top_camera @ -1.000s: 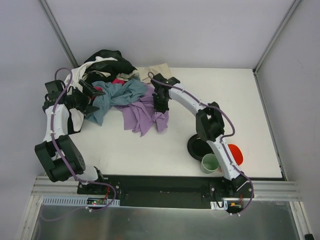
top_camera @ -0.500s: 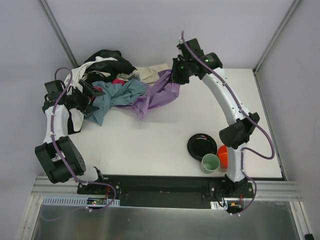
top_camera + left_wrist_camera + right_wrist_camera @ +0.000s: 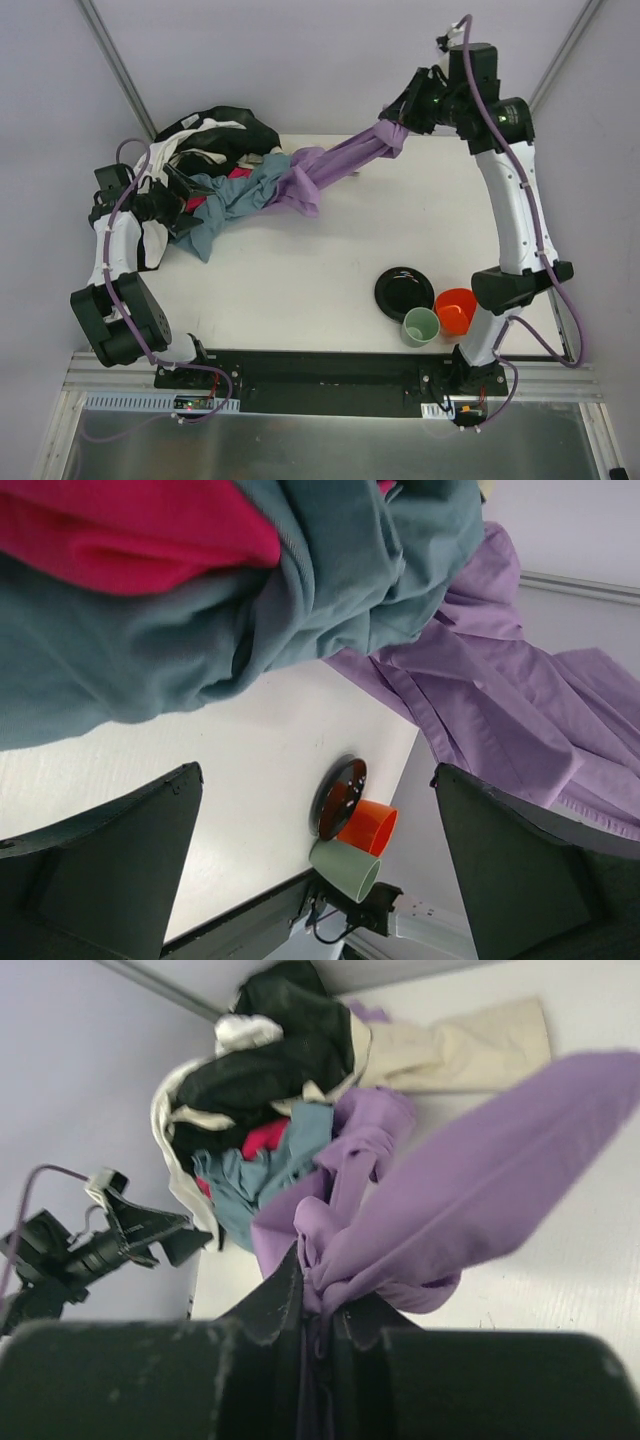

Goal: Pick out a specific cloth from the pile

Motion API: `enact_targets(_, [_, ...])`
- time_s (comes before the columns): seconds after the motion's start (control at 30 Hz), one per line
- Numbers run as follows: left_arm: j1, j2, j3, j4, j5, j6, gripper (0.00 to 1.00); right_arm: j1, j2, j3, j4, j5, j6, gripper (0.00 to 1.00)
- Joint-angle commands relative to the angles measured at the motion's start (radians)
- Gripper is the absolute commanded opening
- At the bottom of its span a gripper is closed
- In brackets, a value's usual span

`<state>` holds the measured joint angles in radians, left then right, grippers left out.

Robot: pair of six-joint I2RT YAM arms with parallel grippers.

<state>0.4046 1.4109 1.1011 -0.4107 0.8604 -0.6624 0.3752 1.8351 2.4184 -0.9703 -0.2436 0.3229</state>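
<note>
Partly done: the right gripper (image 3: 393,124) is clenched on the cloth (image 3: 340,160), which hangs stretched above the table. Its far end seems to rest against the pile (image 3: 215,135), not yet free. The left gripper (image 3: 188,200) gapes empty beside the pile.

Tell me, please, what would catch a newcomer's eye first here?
The purple cloth stands out, stretched like a band from the pile at the far left up to the raised right gripper, which is shut on its end. The left gripper stands open beside the pile.
</note>
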Motion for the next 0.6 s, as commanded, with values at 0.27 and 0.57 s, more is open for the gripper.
enact_targets(0.27, [-0.035, -0.027, -0.030, -0.014, 0.012, 0.037, 0.99, -0.041, -0.126, -0.137, 0.082, -0.097, -0.010, 0.00])
enact_targets(0.57, [-0.114, 0.026, 0.028, -0.013, -0.006, 0.044, 0.99, 0.201, 0.166, -0.229, -0.111, -0.019, -0.219, 0.22])
